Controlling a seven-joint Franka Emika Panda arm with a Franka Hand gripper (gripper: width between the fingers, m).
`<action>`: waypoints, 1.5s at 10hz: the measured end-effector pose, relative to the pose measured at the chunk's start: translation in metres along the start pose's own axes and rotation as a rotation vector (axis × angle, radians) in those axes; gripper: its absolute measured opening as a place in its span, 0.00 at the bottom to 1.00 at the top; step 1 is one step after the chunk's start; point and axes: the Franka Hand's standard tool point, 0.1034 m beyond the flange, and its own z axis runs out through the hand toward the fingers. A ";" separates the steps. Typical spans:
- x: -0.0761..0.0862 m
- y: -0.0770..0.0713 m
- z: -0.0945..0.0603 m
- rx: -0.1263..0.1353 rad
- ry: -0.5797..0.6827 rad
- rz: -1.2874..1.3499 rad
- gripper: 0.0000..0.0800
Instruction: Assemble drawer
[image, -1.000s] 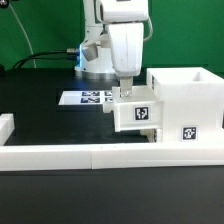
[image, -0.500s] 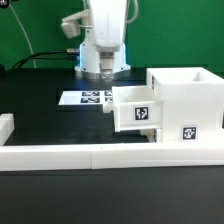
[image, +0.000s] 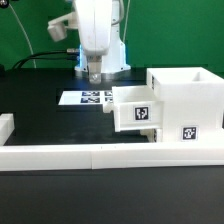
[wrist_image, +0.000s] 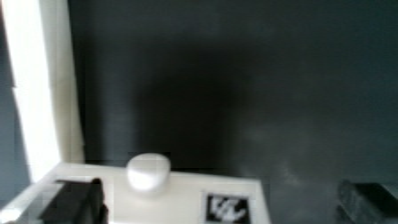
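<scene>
Tool raised, seemingly parted, empty, drawer below toward the exterior view's right

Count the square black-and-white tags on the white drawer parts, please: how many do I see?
4 in the exterior view: one tag on the small box's front, one tag low on the housing's front, two at a slant on the left-facing sides. Other faces are hidden and may carry more.

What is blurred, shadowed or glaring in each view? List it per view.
Exterior view: evenly lit; white parts of the drawer nearly blow out, while its tags and the marker board stay readable; the gripper is slightly soft. Wrist view: soft throughout, a broad dark shadow on the black table, the close tag smeared, the white strip overexposed.
</scene>
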 end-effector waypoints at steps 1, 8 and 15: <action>-0.004 0.002 0.006 0.005 0.036 0.002 0.81; 0.004 0.002 0.030 0.084 0.206 0.055 0.81; 0.051 0.012 0.029 0.105 0.199 0.140 0.81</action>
